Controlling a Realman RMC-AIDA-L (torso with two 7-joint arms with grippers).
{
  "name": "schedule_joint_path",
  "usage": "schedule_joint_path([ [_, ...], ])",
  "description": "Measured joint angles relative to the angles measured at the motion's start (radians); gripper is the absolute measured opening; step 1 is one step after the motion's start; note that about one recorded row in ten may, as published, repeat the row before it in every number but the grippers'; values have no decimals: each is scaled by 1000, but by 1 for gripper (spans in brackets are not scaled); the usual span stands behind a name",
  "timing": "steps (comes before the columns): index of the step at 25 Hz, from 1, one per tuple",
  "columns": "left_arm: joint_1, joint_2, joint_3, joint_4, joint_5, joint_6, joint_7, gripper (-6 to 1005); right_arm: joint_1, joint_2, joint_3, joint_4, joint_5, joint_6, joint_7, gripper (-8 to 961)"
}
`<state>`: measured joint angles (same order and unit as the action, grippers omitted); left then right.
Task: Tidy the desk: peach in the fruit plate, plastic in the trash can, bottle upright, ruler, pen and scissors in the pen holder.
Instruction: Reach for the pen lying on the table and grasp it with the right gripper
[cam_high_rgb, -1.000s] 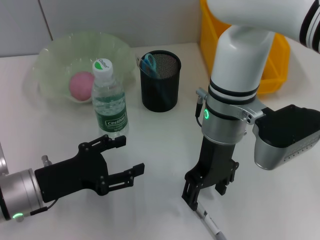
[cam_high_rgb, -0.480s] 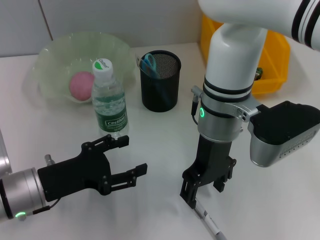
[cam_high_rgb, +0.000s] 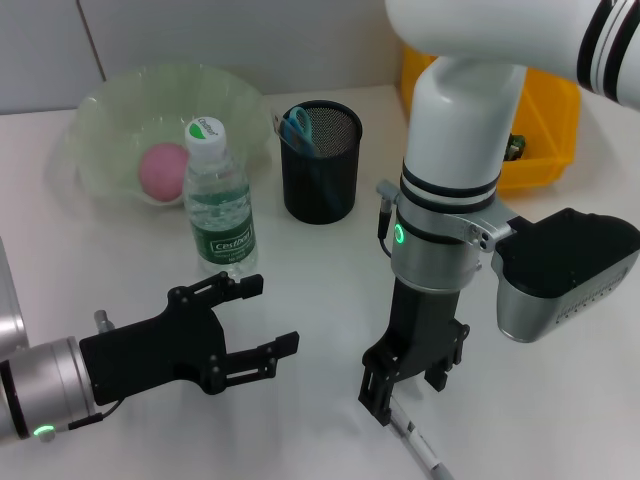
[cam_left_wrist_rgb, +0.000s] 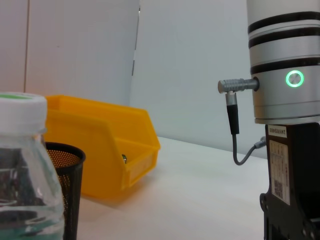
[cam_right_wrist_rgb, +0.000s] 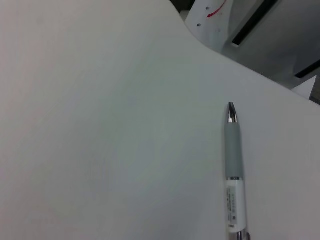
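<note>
The right gripper (cam_high_rgb: 392, 385) points straight down at the near edge of the white worktop (cam_high_rgb: 320, 270), its fingers open just above the far end of the pen (cam_high_rgb: 418, 448), which slants away from the fingers toward the robot. The right wrist view shows the pen's grey grip and silver tip lying on the bare worktop surface. The left gripper (cam_high_rgb: 268, 325) hovers low over the worktop near the robot's left side, its black fingers spread wide and holding nothing, pointed across toward the right arm. Just beyond it the bottle (cam_high_rgb: 218, 203) stands upright, a clear water bottle with a green label and a white cap. Behind the bottle, the pink peach (cam_high_rgb: 164, 170) lies in the pale green fruit plate (cam_high_rgb: 110, 110). Beside the plate stands the black mesh pen holder (cam_high_rgb: 320, 165), with the blue-handled scissors (cam_high_rgb: 297, 128) upright inside it. At the far right, partly hidden behind the right arm, sits a yellow bin (cam_high_rgb: 545, 130), seen also in the left wrist view beyond the bottle and the pen holder.
</note>
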<state>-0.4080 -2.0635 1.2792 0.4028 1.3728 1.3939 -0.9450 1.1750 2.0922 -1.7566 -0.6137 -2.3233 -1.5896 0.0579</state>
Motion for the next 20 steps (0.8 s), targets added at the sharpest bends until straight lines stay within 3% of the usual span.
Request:
schedule_joint_path([
  [20,-8,-3,8,-9,0,1,9,831,21,0,-62,5,20,3,38,755],
])
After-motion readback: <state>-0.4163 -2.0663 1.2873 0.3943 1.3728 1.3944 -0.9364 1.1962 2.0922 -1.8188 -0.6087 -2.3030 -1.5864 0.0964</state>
